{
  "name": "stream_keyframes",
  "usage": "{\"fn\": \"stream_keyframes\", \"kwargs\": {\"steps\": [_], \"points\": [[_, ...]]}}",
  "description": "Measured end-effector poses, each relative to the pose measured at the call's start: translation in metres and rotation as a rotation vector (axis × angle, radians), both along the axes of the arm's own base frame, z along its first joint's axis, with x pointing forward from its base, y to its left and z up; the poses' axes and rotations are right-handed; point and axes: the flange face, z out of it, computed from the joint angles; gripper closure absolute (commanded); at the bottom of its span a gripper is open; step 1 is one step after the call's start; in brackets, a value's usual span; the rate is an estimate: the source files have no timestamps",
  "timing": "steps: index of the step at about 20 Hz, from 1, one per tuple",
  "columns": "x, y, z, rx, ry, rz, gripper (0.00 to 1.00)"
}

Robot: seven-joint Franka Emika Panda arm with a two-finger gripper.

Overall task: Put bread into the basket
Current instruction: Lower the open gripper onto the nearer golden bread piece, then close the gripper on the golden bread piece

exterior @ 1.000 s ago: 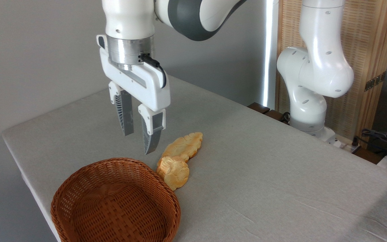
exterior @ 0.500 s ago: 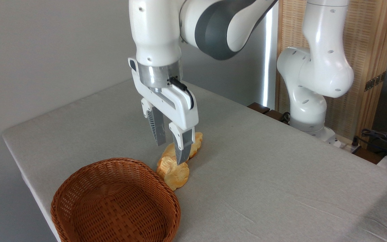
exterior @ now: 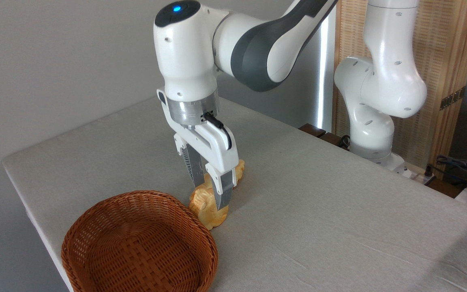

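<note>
The bread (exterior: 206, 209), a small lumpy golden bun, lies on the grey table just right of the basket's far rim. The basket (exterior: 136, 194), round reddish-brown wicker, stands empty at the front left. My gripper (exterior: 210, 196) has come down over the bun and is open. One finger (exterior: 223, 192) stands in front of the bun's top right. The other finger (exterior: 193, 164) is behind it. The bun sits low between them, and I cannot tell whether the pads touch it.
A longer ridged golden pastry (exterior: 238, 170) lies just behind the bun, mostly hidden by the gripper. The arm's white base (exterior: 373, 129) stands at the table's far right edge, with cables (exterior: 460, 166) beyond. The table's left edge (exterior: 26, 202) runs close to the basket.
The gripper has moved right from above the basket's far side and come down, so its open fingers now straddle the bun. Bun, pastry and basket have not moved.
</note>
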Motion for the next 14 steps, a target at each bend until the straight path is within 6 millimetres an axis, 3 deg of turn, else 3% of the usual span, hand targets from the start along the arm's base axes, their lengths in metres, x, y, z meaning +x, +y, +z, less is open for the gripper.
{"fn": "stream_keyframes", "kwargs": {"steps": [1, 2, 5, 6, 14], "points": [[0.001, -0.001, -0.004, 0.001, 0.005, -0.005, 0.03], [0.002, -0.001, -0.007, 0.002, 0.009, -0.014, 0.13], [0.005, -0.002, -0.013, 0.004, 0.006, -0.032, 0.56], [0.006, -0.002, -0.016, 0.005, 0.008, -0.035, 0.63], [0.007, -0.004, -0.019, 0.006, 0.009, -0.058, 0.63]]}}
